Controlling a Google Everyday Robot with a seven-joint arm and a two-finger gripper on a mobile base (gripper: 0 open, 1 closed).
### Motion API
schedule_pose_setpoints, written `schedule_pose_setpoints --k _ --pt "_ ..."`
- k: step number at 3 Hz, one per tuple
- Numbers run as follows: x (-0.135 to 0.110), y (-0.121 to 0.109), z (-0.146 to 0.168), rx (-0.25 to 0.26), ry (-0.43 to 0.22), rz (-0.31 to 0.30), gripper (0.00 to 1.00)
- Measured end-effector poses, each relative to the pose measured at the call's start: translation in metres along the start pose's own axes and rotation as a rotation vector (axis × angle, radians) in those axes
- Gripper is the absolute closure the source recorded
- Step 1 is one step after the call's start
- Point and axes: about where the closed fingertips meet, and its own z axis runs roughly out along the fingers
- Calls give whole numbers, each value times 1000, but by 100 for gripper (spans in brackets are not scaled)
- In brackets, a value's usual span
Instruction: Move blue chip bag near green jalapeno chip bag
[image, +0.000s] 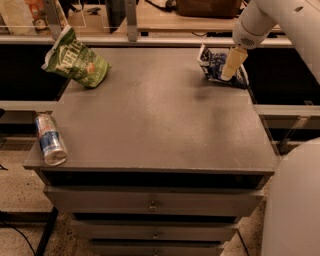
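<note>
The blue chip bag (214, 66) lies crumpled at the far right corner of the grey cabinet top (155, 120). The green jalapeno chip bag (76, 61) lies at the far left corner, puffy, with white lettering. My gripper (229, 70) hangs from the white arm at the upper right. Its cream-coloured fingers (233, 61) point down onto the right part of the blue bag. The gripper hides part of the bag.
A blue-and-silver drink can (50, 139) lies on its side at the front left edge. The cabinet has drawers (152, 204) below. A shelf rail (130, 39) runs behind the top. A white part of my body (295, 205) fills the lower right.
</note>
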Motion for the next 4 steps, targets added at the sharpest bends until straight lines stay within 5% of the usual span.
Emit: schedule_pose_setpoints --k 1,4 --pt "-1 8 25 -40 -24 28 0" --pt "-19 39 68 -173 -92 23 64"
